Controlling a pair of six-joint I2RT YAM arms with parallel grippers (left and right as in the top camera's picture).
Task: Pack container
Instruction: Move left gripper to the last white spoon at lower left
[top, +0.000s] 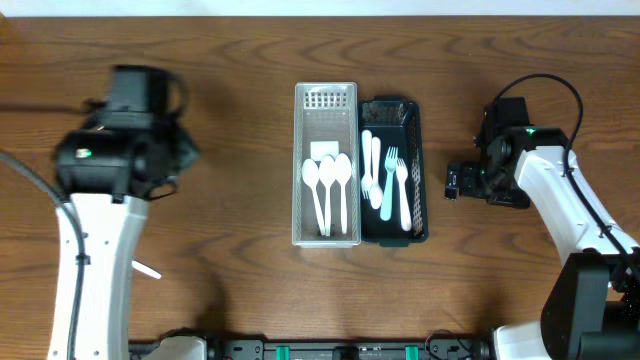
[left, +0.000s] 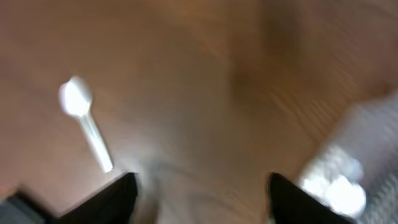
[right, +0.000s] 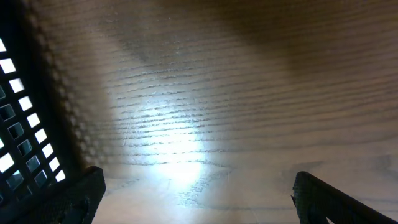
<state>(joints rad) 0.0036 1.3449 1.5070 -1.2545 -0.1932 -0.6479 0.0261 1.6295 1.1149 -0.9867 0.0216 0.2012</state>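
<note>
While one basket (top: 326, 100) holds three spoons (top: 327, 185), another spoon (left: 91, 130) lies outside.

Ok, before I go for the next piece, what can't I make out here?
- Overhead: the loose spoon is mostly hidden by the left arm; only a white sliver shows. The left jaws sit under that arm too.
- Left wrist: motion blur; the white basket is a smear cut by the right edge.
- Right wrist: the black basket is cut by the left edge; contents unseen.
</note>
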